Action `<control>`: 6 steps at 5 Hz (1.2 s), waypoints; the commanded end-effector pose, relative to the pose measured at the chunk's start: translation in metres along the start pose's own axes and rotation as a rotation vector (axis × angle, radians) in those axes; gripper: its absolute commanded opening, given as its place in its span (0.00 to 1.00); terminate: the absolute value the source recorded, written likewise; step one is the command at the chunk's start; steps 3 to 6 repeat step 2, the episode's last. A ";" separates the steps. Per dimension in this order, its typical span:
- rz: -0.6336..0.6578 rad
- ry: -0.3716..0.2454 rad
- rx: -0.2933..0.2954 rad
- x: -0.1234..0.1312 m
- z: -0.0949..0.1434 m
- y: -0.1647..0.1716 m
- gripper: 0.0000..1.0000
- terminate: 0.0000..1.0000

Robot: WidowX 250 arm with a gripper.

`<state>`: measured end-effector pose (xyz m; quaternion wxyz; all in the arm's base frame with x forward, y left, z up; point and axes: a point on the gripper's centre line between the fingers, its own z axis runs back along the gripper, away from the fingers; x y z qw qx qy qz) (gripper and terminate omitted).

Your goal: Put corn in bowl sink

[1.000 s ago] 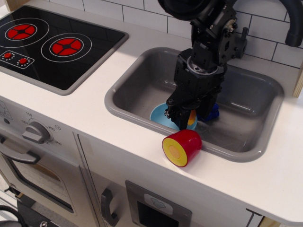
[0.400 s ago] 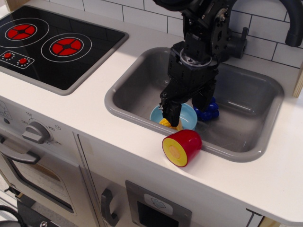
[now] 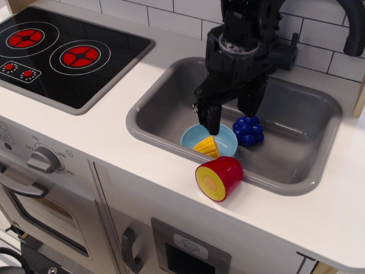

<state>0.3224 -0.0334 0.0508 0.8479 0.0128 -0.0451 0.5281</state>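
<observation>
Corn lies inside the bowl, on its side, toward the bowl's front edge, ribbed kernels up. Bowl sits on the floor of the sink, close to the sink's front wall. Gripper hangs above the bowl, fingers spread apart and empty, nothing between them; one finger is over the bowl's back rim, the other toward the blue berry cluster. No contact between gripper and corn visible, clear air gap over the cob.

Blue berry cluster rests on the sink floor just beside the bowl, on the side away from the stovetop. Red half-fruit sits on the sink's front rim, just in front of the bowl, yellow cut face turned outward; it partly hides the bowl's near edge. Stovetop is well apart from the bowl, across the counter.

Judgement: corn is placed, task looks essentially done. Open jaws fit a release: corn rests on the bowl with no grip needed. Bowl is shallow though about twice as wide as the cob, so the corn could roll out if bumped. The next move probably calls for a straight rise clear of the sink walls and faucet
</observation>
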 end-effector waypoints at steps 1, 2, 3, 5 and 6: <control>0.008 -0.023 -0.070 -0.006 0.023 -0.004 1.00 0.00; 0.008 -0.023 -0.070 -0.006 0.023 -0.004 1.00 1.00; 0.008 -0.023 -0.070 -0.006 0.023 -0.004 1.00 1.00; 0.008 -0.023 -0.070 -0.006 0.023 -0.004 1.00 1.00; 0.008 -0.023 -0.070 -0.006 0.023 -0.004 1.00 1.00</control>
